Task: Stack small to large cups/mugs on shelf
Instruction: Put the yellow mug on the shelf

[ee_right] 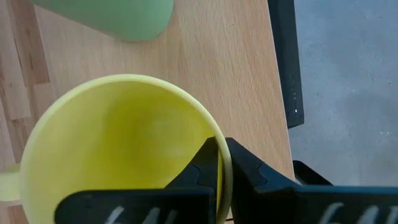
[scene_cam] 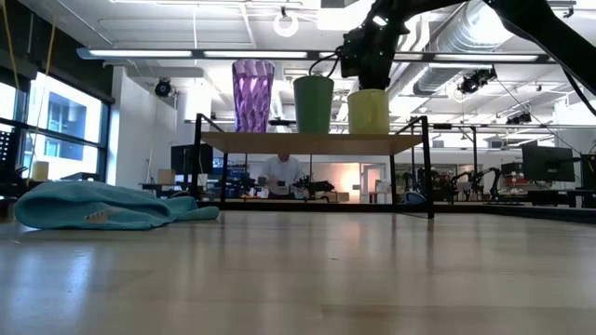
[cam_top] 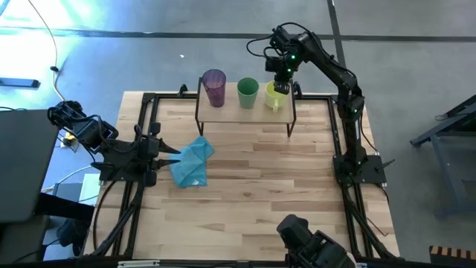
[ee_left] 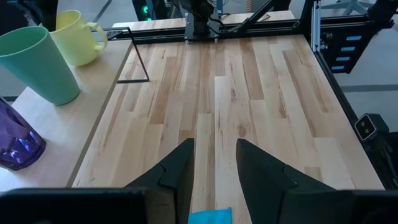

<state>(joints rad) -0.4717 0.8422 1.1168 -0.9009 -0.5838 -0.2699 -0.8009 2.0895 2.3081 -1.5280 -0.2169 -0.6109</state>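
Note:
On the shelf (cam_top: 245, 113) three cups stand upright in a row: the purple tumbler (cam_top: 214, 87) at the left, the green cup (cam_top: 248, 93) in the middle, and the yellow-green mug (cam_top: 275, 97) at the right. My right gripper (cam_top: 282, 78) is above the mug and shut on its rim. My left gripper (cam_top: 169, 155) is open, high over the table near its left edge. The light blue cloth (cam_top: 192, 162) lies on the table far below its fingers; they do not touch. My right gripper holds the mug's rim (ee_right: 219, 149) on its far side, one finger inside the mug and one outside. The fingers come from above, pointing down. The mug is upright with its base on the shelf board (scene_cam: 369, 133), and its handle (cam_top: 274, 109) points toward the table's near edge.
The shelf stands at the table's far edge on thin black legs (scene_cam: 429, 167). The blue cloth (scene_cam: 93, 205) lies crumpled on the table's left half. A black frame runs around the tabletop (cam_top: 152, 119). A person shows far behind the table (scene_cam: 279, 172).

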